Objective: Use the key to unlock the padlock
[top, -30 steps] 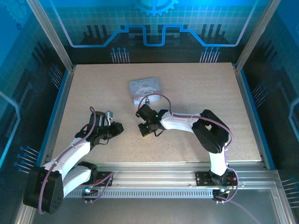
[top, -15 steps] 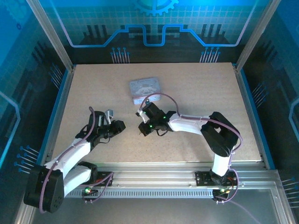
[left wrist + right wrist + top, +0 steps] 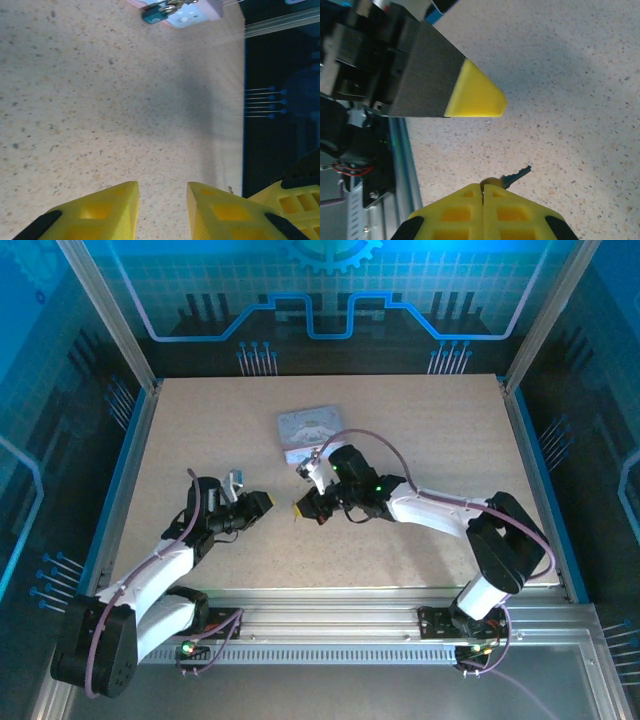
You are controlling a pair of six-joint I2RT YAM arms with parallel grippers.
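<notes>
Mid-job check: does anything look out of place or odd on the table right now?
Nothing looks spilled or damaged. One oddity: the padlock lies unheld on or against the tin, while the right fingers are shut on the key, its tip sticking out, and the left fingers stand apart with nothing between them.

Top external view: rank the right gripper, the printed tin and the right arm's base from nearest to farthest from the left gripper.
1. Right gripper, shut on the key, just right of the left gripper.
2. Printed tin, farther back, beyond both grippers.
3. Right arm's base, at the near edge, far to the right.
</notes>
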